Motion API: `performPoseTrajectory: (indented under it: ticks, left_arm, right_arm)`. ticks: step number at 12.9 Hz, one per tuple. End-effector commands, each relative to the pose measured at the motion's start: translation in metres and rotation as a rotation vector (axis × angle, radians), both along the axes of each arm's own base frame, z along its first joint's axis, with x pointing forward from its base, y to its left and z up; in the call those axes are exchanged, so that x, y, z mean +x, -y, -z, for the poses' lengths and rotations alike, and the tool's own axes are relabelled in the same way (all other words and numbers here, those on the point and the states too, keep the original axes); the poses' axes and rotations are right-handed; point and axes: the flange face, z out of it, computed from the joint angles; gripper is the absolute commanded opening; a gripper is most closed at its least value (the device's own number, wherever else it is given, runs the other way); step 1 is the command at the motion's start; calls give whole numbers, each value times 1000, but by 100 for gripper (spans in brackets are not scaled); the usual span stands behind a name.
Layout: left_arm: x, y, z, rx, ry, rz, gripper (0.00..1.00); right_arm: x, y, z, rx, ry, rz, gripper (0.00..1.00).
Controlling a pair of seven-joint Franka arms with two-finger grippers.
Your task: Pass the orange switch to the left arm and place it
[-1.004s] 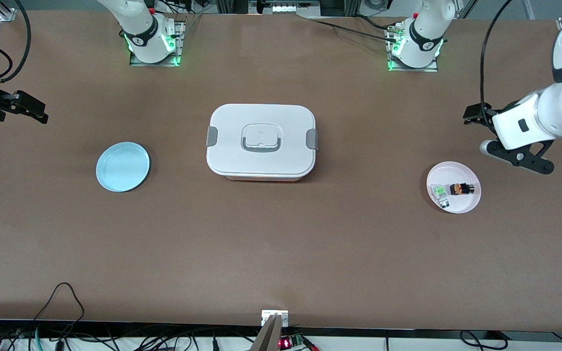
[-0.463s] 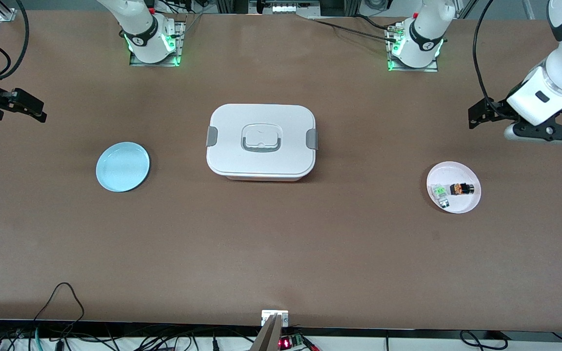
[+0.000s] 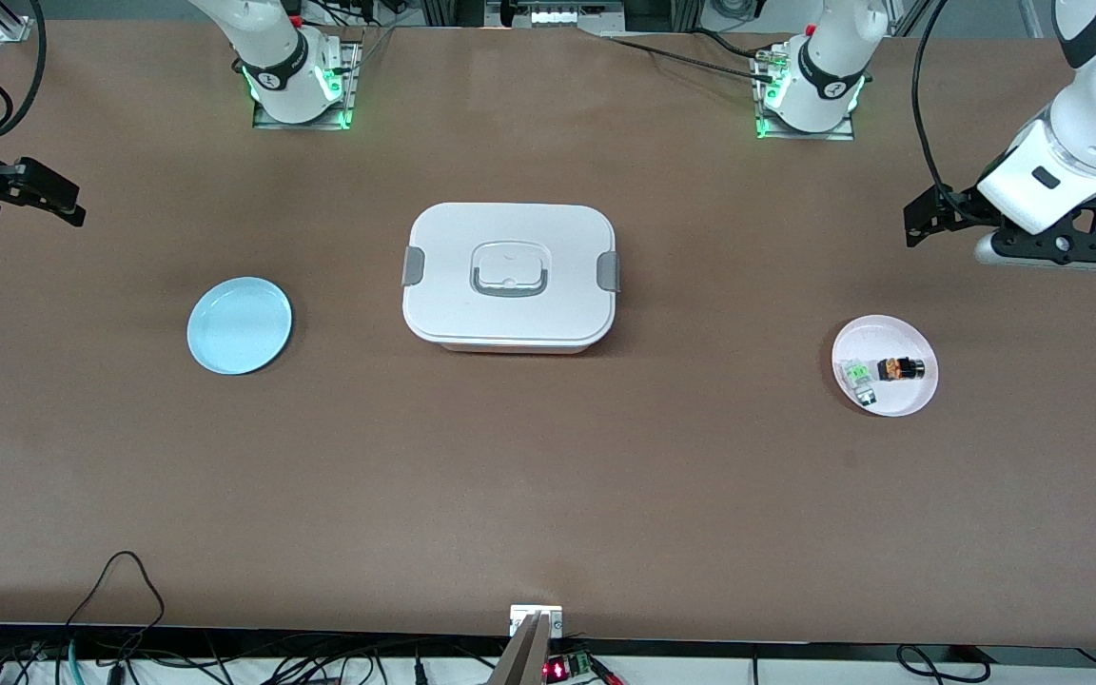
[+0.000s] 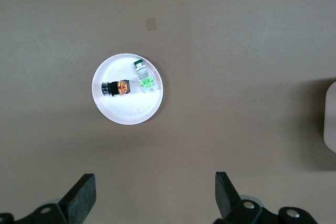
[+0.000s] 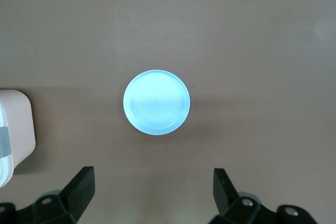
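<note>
The orange switch lies on a pale pink plate toward the left arm's end of the table, beside a small green-and-clear component. In the left wrist view the switch and the plate show below my open, empty left gripper. In the front view the left gripper hangs in the air over bare table near that plate. The white box stands mid-table. My right gripper is open and empty, up in the air at the right arm's end; in the right wrist view its jaws stand wide apart.
A light blue plate lies empty toward the right arm's end, and it also shows in the right wrist view. The box's edge shows in both wrist views. Cables run along the table's near edge.
The left gripper has swung up and toward the robots' bases, away from the pink plate. The right gripper has drifted a little the same way. Objects have not moved.
</note>
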Motion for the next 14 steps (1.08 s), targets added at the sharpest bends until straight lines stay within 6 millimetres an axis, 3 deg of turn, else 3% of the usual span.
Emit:
performPoseTrajectory:
  ticks: [1,14]
  left_arm:
    - [3,2,-6,-2,2,-6,100]
    - [4,-6,-6,6,1,-7,100]
  right_arm:
    - [-4,1,-7,13,-1,-6,100]
    - [-8,-1,-3,16,-48,2,100]
